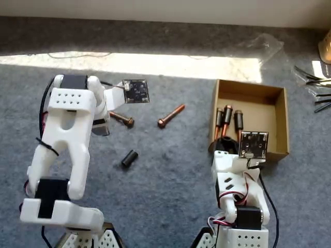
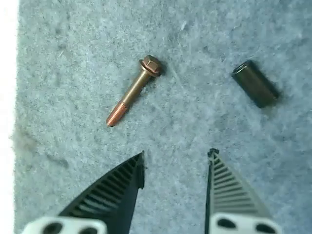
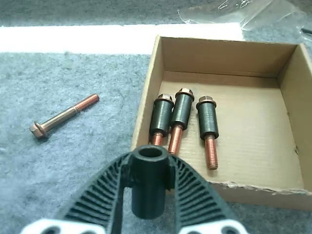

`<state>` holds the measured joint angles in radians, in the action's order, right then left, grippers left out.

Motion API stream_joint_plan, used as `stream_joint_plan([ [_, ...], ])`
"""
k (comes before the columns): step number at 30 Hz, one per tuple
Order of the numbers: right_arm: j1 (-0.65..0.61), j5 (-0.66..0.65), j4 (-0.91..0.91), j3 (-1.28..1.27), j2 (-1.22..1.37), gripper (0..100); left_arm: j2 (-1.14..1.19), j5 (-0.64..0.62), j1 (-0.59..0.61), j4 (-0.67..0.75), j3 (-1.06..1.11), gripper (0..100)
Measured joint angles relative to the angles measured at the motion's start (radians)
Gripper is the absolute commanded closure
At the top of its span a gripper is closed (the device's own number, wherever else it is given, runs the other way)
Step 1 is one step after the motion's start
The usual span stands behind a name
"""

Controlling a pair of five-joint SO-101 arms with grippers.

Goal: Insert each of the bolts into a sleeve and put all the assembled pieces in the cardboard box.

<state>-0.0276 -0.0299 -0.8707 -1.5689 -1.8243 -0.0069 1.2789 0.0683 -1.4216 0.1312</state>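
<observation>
Left pincer (image 2: 176,156) is released, jaws wide, hanging over carpet. The nearest bolt (image 2: 134,90) lies flat, ahead of the tips and off to one side, not between them. A loose sleeve (image 2: 255,84) lies well apart from it on the other side.

Right pincer (image 3: 148,162) is clenched on a black sleeve (image 3: 147,195), bore up, just beside the cardboard box (image 3: 224,56). Three assembled pieces (image 3: 180,114) are already inside. A second bare bolt (image 3: 63,117) lies on the carpet outside the box.

Risks as I see them:
- Dropping straight down, I'd miss the bolt, or one finger nudges it and it skids.
- The bolt sits low in the pile, so the tips may snag carpet.
- Grabbing at the thread end leaves nothing free to feed into the bore.
- A tilted bolt would jam at the sleeve mouth, or push the sleeve out of my right grip.
- The right arm could bump the box wall.
</observation>
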Motion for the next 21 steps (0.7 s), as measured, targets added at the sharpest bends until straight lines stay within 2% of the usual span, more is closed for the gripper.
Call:
stream_joint_plan([
  [4,0.0,0.0,0.0,0.0,0.0,99.3,0.221,0.014,0.0,0.041,-0.158,81],
  [10,0.0,0.0,0.0,0.0,0.0,99.3,0.45,0.063,0.003,0.046,-0.356,92],
  [21,0.0,0.0,0.0,0.0,0.0,99.3,0.522,0.08,-0.084,-0.107,-0.473,92],
])
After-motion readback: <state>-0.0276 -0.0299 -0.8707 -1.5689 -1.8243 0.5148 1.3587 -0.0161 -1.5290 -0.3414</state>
